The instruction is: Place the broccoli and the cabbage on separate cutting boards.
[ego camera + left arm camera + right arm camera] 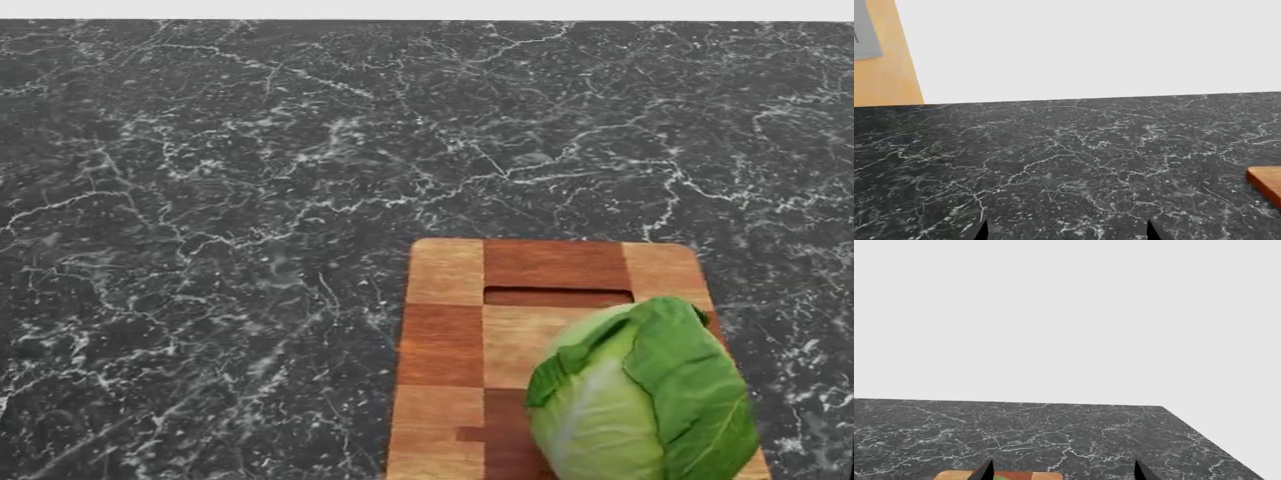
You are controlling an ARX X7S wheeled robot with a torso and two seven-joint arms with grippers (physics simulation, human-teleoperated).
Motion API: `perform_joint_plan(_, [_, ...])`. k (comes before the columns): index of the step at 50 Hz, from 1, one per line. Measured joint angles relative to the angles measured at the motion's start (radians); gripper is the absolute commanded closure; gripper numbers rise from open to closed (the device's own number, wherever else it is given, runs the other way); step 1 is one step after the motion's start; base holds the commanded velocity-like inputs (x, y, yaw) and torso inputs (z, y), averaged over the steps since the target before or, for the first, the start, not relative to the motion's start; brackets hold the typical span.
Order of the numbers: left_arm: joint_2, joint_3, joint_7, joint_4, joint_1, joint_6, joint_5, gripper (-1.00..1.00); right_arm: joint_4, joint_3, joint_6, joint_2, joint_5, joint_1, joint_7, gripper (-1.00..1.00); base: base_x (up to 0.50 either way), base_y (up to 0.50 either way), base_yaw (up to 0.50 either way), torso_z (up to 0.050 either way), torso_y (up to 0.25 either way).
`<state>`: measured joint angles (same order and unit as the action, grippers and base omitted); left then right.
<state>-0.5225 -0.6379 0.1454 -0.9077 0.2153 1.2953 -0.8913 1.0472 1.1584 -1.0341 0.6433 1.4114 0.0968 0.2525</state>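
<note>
The cabbage [647,395], a large light-green leafy head, rests on a checkered wooden cutting board [454,340] at the near right of the head view. The board's edge [1044,475] and a sliver of green show in the right wrist view. My right gripper [1064,471] is open above that board; only its two black fingertips show, wide apart. My left gripper [1067,231] is open over bare dark marble, with a board corner [1267,182] off to one side. The broccoli is out of view. Neither gripper shows in the head view.
The dark marble counter [240,200] with white veins fills the head view. In the left wrist view the counter's far edge meets a pale wall, with an upright tan panel at the left. The right wrist view shows the counter's far corner [1164,407].
</note>
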Motion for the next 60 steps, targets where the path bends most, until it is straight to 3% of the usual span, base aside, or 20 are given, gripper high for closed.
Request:
perform_joint_plan(17, [-0.034,-0.127,0.028,-0.05,-0.002,0.061,-0.109,-1.0,0.0,-0.043,0.155,0.103,0.068,0.093,0.125,-1.0,-0.11,0.5,0.0,0.0,0.0])
perform_joint_plan(40, [-0.082,-0.394,0.15,-0.103,-0.045,0.177,-0.423,-1.0,0.0,-0.124,0.248,0.119,0.011,0.149,0.142,-1.0,-0.11,0.5,0.0,0.0,0.0])
perform_joint_plan(50, [-0.105,-0.431,0.242,-0.077,-0.065,0.166,-0.577,-1.0,-0.001,-0.162,0.279,0.131,-0.004,0.149,0.16,-1.0,-0.11,0.5,0.0,0.0,0.0])
perform_joint_plan(60, [-0.111,-0.439,0.267,-0.07,-0.086,0.151,-0.634,-1.0,0.0,-0.204,0.3,0.128,-0.034,0.15,0.158,-1.0,-0.1,0.48,0.0,0.0,0.0])
